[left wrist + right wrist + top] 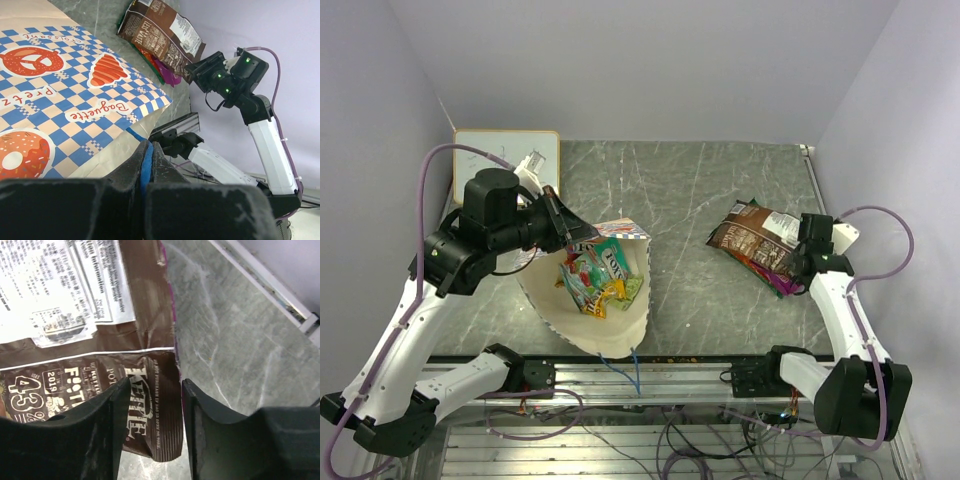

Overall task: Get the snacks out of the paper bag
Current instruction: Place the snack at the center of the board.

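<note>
Closest to the lens, my left tool is clamped shut on a blue strip at the rim of the paper bag. Colourful snack packets sit inside the bag's open mouth, left of centre on the desk. Well apart, on the right, the brown bag lies flat over a purple packet. My right tool has its jaws parted, straddling the brown bag's sealed end.

Open tabletop separates paper bag from brown bag; whiteboard blocks back-left corner.
</note>
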You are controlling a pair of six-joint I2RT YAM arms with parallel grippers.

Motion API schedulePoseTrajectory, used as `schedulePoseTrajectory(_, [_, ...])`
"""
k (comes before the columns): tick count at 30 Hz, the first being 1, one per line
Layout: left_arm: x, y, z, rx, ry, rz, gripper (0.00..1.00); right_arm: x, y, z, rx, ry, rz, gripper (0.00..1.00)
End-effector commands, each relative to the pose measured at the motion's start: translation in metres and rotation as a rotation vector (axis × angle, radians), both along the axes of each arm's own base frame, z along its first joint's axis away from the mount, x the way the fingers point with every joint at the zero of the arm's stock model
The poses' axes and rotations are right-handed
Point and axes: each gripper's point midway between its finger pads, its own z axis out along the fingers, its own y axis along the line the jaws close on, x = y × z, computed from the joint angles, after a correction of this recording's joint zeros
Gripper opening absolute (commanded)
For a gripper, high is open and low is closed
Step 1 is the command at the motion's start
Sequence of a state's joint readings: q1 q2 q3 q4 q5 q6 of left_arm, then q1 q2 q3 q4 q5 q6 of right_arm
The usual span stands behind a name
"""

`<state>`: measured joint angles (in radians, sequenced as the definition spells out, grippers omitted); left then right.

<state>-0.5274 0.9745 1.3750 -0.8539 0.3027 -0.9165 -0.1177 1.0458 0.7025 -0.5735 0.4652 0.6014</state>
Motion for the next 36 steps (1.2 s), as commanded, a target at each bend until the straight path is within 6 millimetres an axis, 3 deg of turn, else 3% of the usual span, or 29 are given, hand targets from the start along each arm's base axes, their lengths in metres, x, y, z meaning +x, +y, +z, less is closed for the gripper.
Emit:
schedulePoseTrajectory(1, [-0.005, -0.006, 0.015, -0.045, -0.039, -0.039, 0.07, -0.005, -0.011, 0.036, -0.036, -0.038, -0.064, 0.50])
schedulePoseTrajectory(7, [-0.008, -0.009, 0.022, -0.088, -0.052, -0.050, 0.07, 0.010, 0.008, 0.078, -0.007, -0.120, 0.080, 0.72])
schedulePoseTrajectory(13, [-0.010, -0.010, 0.026, -0.115, -0.054, -0.051, 0.07, 0.032, 0.040, 0.103, 0.004, -0.190, 0.314, 0.75])
schedulePoseTrajectory(17, [-0.010, -0.011, 0.025, -0.124, -0.049, -0.053, 0.07, 0.043, 0.062, 0.102, 0.014, -0.193, 0.467, 0.76])
schedulePoseTrajectory(21, [-0.011, -0.013, 0.026, -0.133, -0.048, -0.061, 0.07, 0.053, 0.105, 0.101, 0.117, -0.215, 0.685, 0.76])
schedulePoseTrajectory(24, [-0.011, -0.013, 0.025, -0.130, -0.046, -0.068, 0.07, 0.054, 0.154, 0.117, 0.200, -0.296, 0.896, 0.76])
schedulePoseTrajectory(27, [-0.012, -0.015, 0.025, -0.140, -0.051, -0.080, 0.07, 0.044, 0.207, 0.142, 0.274, -0.422, 1.115, 0.77])
schedulePoseTrajectory(30, [-0.013, -0.015, 0.028, -0.148, -0.059, -0.082, 0.07, 0.019, 0.260, 0.170, 0.325, -0.554, 1.342, 0.78])
schedulePoseTrajectory(33, [-0.013, -0.012, 0.034, -0.148, -0.082, -0.068, 0.07, -0.021, 0.307, 0.200, 0.364, -0.726, 1.564, 0.78])
schedulePoseTrajectory(36, [-0.013, -0.010, 0.038, -0.149, -0.093, -0.061, 0.07, -0.067, 0.335, 0.215, 0.373, -0.863, 1.784, 0.77])
